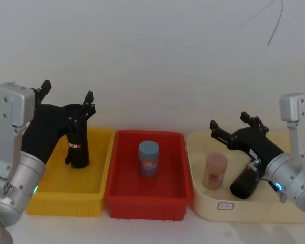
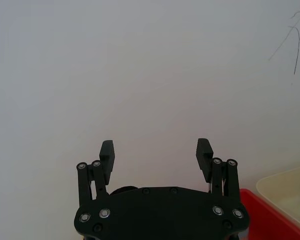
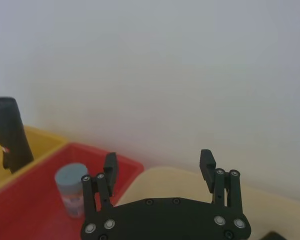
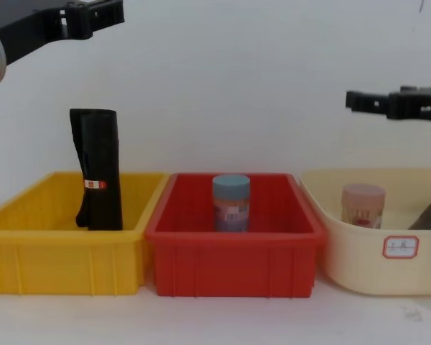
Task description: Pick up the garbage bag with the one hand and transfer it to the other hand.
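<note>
Tall black cylindrical garbage bag roll (image 1: 244, 184): standing upright in the yellow bin. Right black two-finger gripper (image 1: 233, 125): fingers spread, empty, above the cream tub. Left black gripper (image 1: 66, 91): spread, empty, over the yellow bin (image 1: 66, 195).

Light even, diffuse, fairly bright; source not evident. White wall (image 1: 152, 56) washed out, faint pinkish-grey cast. Shadows soft and weak beneath the bins. No hard glare. All views slightly soft; wrist views softest, with the wall dimming toward the corners.
</note>
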Available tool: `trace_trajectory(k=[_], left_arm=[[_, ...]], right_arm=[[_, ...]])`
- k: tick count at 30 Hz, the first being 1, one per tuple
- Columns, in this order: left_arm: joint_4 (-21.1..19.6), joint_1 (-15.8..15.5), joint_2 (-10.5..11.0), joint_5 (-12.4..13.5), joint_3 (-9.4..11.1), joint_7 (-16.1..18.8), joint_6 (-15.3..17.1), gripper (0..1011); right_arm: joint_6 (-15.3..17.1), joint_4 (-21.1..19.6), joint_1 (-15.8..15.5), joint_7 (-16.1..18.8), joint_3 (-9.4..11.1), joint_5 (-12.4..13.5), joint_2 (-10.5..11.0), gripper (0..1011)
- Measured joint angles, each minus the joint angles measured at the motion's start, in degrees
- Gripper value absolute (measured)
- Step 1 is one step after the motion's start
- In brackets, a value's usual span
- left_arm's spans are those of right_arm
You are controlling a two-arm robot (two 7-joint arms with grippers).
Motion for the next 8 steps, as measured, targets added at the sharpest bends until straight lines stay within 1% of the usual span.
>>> trace_trajectory(k=[8], left_arm=[[0.0,0.0,0.0,0.0,0.0,0.0,0.0,1001]], right_arm=[[-0.2,-2.7,-0.6,0.0,0.5,0.2,-0.2,1000]])
